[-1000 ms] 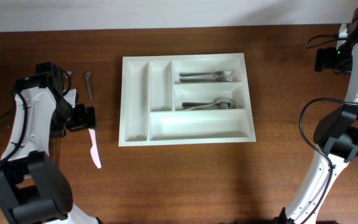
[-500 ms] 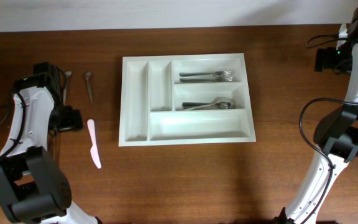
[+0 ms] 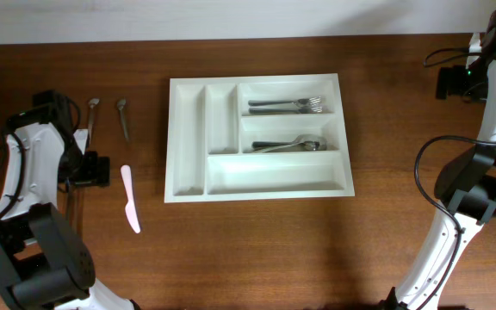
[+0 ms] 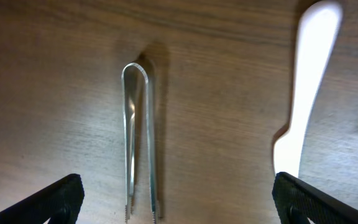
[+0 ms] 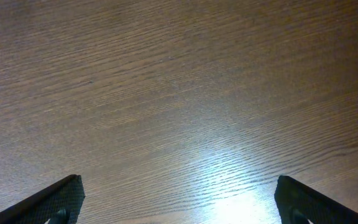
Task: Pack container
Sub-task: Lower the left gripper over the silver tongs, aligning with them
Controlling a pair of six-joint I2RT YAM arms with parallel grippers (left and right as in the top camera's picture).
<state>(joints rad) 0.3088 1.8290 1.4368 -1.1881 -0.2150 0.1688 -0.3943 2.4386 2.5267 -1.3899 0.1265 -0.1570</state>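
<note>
- Far left of the overhead view: the left gripper point(image 4: 179, 208) hangs over the metal tweezers with its fingers spread as wide as they go, and it's got nothing in it.
- From its own camera, a pair of metal tweezers point(image 4: 138, 143) lies on the table between the fingers, a bit left of centre, bend end pointing to the top of the frame.
- Just right of that arm, near the top: what looks like a long thin spoon point(image 3: 90, 123) and a shorter spoon point(image 3: 124, 119), side by side but not touching.
- Below them is a white plastic knife point(image 3: 130, 198), well clear of the tray.
- Middle of the frame: the tray point(image 3: 274, 173) sits flat on the table. Two upright slots on its left and the long bottom slot are bare.
- Upper right slot has forks point(image 3: 287, 106), and the slot under it has spoons point(image 3: 289, 144).
- My guess on the tray: light, stiff, smooth plastic, so it'd probably skid on the wood if bumped. Not fragile. If it needs moving, I'd pinch the outer rim or a divider wall.
- Far right: the right gripper point(image 5: 179, 208) is wide open too, empty, with only wood under it, well away from the tray.
</note>
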